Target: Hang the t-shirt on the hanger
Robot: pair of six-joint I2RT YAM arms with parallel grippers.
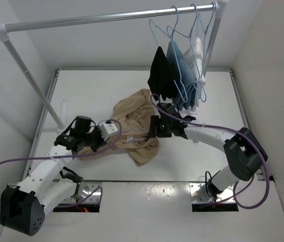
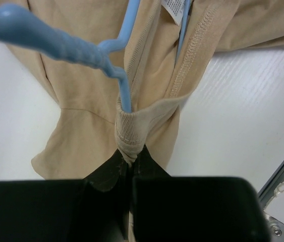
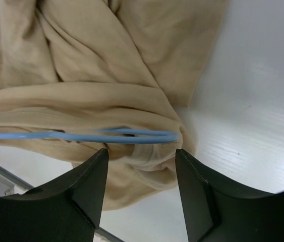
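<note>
**Clerk:** Item one, desk (image 1: pixel 106 85). Item two, t-shirt (image 1: pixel 134 113)?

**Keeper:** Tan, heaped at mid-desk between the two arms, with bulk spread toward the far side.

**Clerk:** Item three, hanger (image 3: pixel 81 136)?

**Keeper:** Blue wire, long axis running left to right across the desk and threaded into the shirt. Its rounded end lies just beyond the right claw (image 3: pixel 140 154), crosswise to the fingers. That claw is the nearer to that end. I judge the coming move depends on it, since the cloth there has yet to be drawn over the end.

**Clerk:** State of the right claw?

**Keeper:** Spread wide, holding nothing.

**Clerk:** Left claw (image 2: pixel 130 159)?

**Keeper:** Pinched tight on the ribbed collar. The wire dips into the collar fold just above the tips. I cannot tell whether the wire is caught in the grip as well.

**Clerk:** Differences between views?

**Keeper:** The top view gives the layout but barely shows the wire. The left wrist view alone shows the hanger's twisted neck rising out of the collar. The right wrist view alone shows the rounded end against the cloth.

**Clerk:** Smallest item?

**Keeper:** White label (image 2: pixel 172 10), inside the neck, right of the left claw.
</note>
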